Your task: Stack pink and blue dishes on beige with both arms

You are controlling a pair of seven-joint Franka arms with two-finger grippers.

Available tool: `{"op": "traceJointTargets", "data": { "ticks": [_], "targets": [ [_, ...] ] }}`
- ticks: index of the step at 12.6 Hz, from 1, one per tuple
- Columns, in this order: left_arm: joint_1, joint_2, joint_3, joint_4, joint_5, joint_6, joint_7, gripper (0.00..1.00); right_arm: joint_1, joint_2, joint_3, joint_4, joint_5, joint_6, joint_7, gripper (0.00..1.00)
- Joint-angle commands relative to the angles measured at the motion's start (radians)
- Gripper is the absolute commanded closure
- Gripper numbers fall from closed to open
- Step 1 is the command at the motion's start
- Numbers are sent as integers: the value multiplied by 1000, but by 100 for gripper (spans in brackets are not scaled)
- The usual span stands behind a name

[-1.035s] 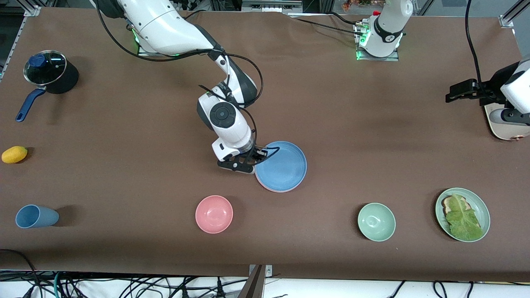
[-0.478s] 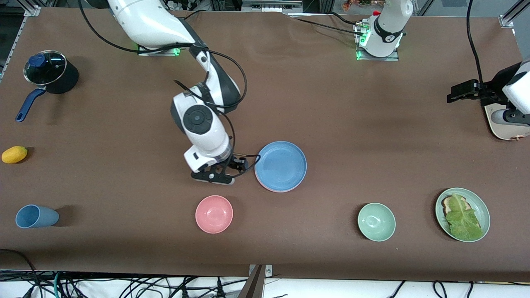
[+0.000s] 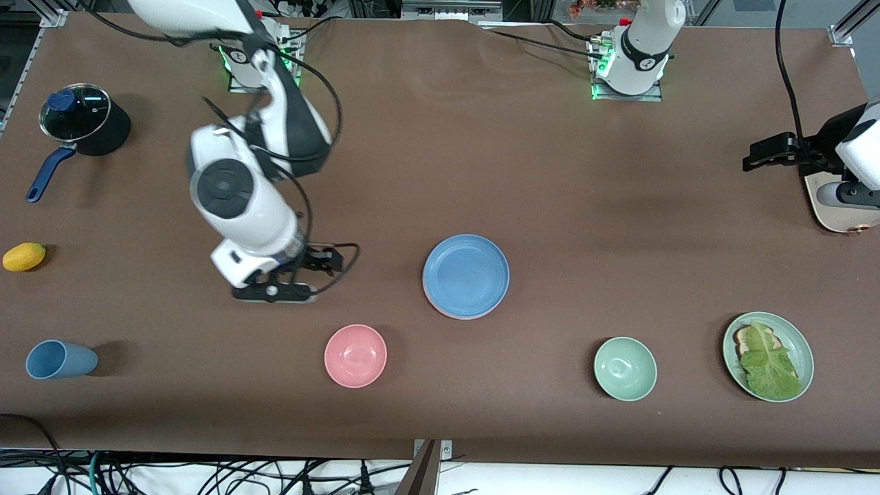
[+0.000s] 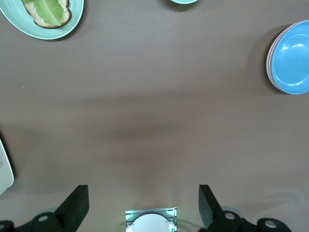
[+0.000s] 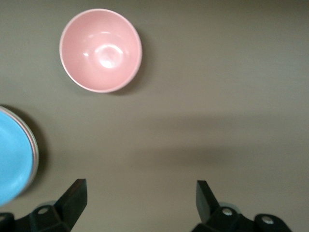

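The blue plate (image 3: 466, 276) tops a stack mid-table, a pink plate's (image 3: 440, 309) rim peeking beneath. The right gripper (image 3: 302, 278) hangs wide open and empty (over bare table); the left gripper (image 3: 756, 155) waits open, empty

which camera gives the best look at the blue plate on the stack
The front view: the blue plate shows whole and round, with a pink rim peeking out beneath it. The left wrist view has it at the frame's edge, about half cut off, with stacked rims visible. The right wrist view catches only a partial slice.
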Motion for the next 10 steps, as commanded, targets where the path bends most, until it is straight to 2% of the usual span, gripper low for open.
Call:
{"op": "traceJointTargets", "data": {
  "ticks": [1,4,7,10],
  "targets": [
    [4,5,4,6,-17,-4,20,0,-50,-152,-3,-69,6,-140,-87,0],
    [2,5,4,6,-20,-4,22,0,-170,-286,40,-139,6,-231,-204,0],
    [1,5,2,6,-20,-6,22,0,-288,-409,134,-213,-5,-270,-236,0],
    [0,5,2,6,-20,-6,22,0,-394,-447,230,-202,-32,-320,-254,0]
  ]
}}
